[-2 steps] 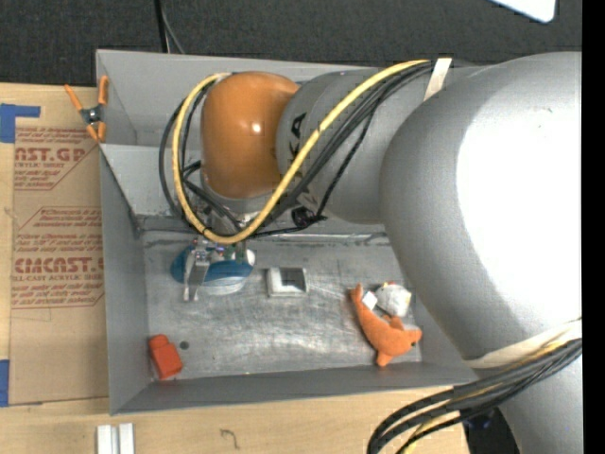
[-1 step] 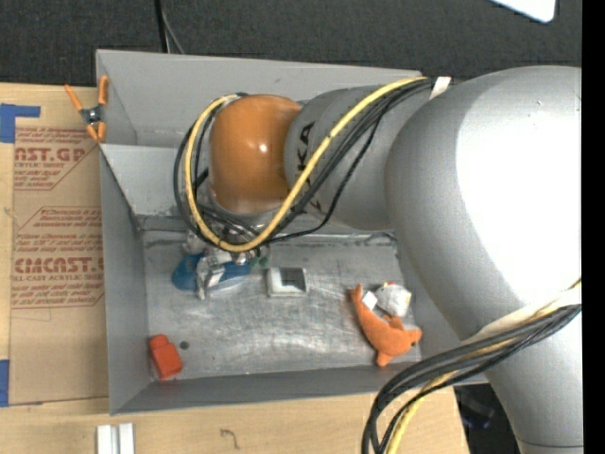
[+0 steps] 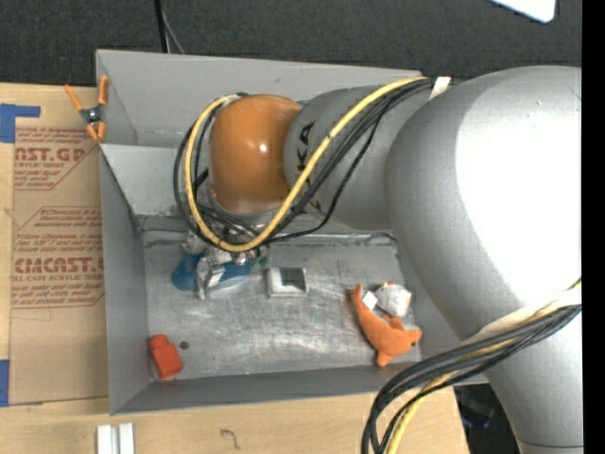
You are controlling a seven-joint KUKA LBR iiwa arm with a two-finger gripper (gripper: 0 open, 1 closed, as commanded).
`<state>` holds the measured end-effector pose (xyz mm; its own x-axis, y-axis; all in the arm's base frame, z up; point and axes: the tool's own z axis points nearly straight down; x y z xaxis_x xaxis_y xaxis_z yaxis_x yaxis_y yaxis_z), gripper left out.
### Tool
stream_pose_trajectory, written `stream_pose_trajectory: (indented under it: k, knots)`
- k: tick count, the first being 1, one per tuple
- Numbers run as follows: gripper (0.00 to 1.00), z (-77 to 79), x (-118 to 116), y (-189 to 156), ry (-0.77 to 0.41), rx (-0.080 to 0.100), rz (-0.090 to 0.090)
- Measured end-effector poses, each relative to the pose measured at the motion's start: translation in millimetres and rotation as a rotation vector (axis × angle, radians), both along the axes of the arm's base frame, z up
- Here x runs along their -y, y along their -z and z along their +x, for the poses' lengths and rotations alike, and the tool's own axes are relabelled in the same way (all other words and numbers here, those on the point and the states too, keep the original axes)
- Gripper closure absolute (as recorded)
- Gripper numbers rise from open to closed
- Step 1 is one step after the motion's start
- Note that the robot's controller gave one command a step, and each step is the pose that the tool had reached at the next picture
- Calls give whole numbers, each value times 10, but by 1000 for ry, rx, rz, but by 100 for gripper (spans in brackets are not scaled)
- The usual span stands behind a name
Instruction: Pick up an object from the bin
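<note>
My gripper (image 3: 212, 256) hangs low over the bin's left middle, mostly hidden under the arm's orange cover. Right beneath it lie a small blue thing (image 3: 183, 273) and a blue-and-white piece (image 3: 227, 274), touching or nearly touching the gripper. Whether either one sits inside the gripper is hidden. A small grey square block (image 3: 286, 281) rests just to the right of them on the bin floor.
An orange fish-shaped toy (image 3: 387, 335) lies at the front right, with a small white thing (image 3: 394, 299) against it. An orange block (image 3: 164, 357) sits in the front left corner. The big grey arm covers the bin's right and back.
</note>
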<state>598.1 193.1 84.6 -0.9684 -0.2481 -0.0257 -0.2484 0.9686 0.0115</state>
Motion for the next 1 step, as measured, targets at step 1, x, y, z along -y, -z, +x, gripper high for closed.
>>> stream_pose_trajectory:
  k: [1]
  knots:
    - [100,-380,273,-1208,-47,-24,-18]
